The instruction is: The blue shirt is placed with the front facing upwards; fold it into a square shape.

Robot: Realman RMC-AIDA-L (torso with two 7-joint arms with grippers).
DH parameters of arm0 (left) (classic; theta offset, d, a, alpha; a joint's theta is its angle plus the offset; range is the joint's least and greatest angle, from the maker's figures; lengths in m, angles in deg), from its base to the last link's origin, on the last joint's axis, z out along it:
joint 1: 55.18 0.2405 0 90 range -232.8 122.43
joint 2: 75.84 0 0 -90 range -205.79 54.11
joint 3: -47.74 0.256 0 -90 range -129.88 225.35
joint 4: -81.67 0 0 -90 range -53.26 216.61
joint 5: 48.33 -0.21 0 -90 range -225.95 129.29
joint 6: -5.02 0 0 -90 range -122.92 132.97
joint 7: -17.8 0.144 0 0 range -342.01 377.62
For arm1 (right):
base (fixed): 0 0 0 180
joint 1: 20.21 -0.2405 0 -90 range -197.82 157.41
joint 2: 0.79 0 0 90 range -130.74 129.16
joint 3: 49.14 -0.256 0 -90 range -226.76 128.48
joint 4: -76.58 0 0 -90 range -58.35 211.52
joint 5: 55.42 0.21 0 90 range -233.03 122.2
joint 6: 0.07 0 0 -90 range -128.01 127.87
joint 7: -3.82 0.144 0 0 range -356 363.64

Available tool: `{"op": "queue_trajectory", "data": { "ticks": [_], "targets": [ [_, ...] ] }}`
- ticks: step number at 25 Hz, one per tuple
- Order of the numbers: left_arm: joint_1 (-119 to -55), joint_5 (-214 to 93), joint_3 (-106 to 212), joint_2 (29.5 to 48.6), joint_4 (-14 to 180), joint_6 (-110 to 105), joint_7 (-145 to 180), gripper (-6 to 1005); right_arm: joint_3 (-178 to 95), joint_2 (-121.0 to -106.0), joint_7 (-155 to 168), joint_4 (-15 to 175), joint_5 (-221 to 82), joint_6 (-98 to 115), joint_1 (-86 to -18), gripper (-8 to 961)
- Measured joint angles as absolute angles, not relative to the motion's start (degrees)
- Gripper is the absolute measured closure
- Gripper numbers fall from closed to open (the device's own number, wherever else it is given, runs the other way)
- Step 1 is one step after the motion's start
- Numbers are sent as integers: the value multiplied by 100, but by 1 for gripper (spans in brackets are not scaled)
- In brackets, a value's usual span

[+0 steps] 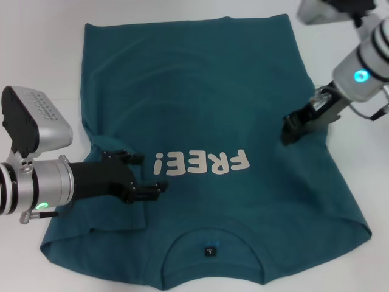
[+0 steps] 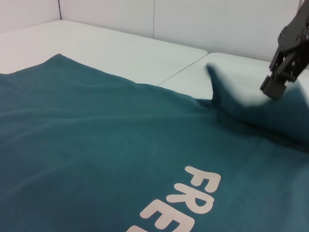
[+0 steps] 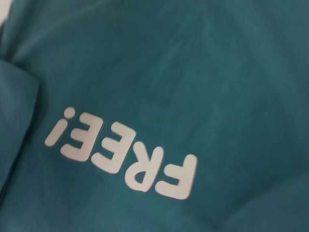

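Blue shirt (image 1: 231,109): spread front-up on the white table (image 1: 36,55), collar nearest the robot, hem farthest.

Left gripper (image 1: 143,176): held low over the near left chest beside the "FREE!" print (image 1: 202,164); fingers spread, nothing pinched.

Right gripper (image 1: 290,132): set farther off at the right edge, seemingly to gather cloth; jaws nearly shut.

Obstructions: none seen.

The blue shirt (image 1: 213,115) bears one readable print, "FREE!" (image 1: 202,163), in off-white letters across its chest. In the head view it reads upside down, just beyond the round collar. The left wrist view shows only its first letters, "FRE". A small dark neck label (image 1: 210,250) sits inside the collar; its marking is too small to read.
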State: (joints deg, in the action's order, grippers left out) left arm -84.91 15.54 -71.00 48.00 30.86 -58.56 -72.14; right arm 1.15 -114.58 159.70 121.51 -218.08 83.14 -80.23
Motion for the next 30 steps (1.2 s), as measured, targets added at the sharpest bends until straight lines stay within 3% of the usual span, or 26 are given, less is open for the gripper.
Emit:
{"op": "queue_trajectory", "data": {
  "ticks": [2, 10, 12, 20, 26, 30],
  "targets": [
    [-8491, 1555, -7100, 4800, 3086, -5853, -7213, 148, 204, -11514, 16008, 12143, -21820, 8269, -8055, 917],
    [-8455, 1583, -7326, 4797, 2941, -5882, -7621, 147, -301, -11480, 16042, 12746, -21344, 8474, -7670, 541],
    [-8445, 1564, -7440, 4780, 2925, -5922, -7981, 147, -659, -11477, 15950, 13186, -20681, 8644, -7238, 443],
    [-7949, 1565, -8153, 4677, 2398, -6900, -9721, 146, -1014, -11270, 15134, 13725, -17677, 8985, -5131, 207],
    [-7543, 1340, -8708, 4599, 2212, -7577, -10946, 145, -1547, -11137, 14219, 13665, -17119, 9542, -4376, 99],
    [-7104, 919, -8907, 4738, 1574, -7700, -11524, 145, -2132, -11090, 13792, 13497, -17123, 9736, -4171, 100]
  ]
}}
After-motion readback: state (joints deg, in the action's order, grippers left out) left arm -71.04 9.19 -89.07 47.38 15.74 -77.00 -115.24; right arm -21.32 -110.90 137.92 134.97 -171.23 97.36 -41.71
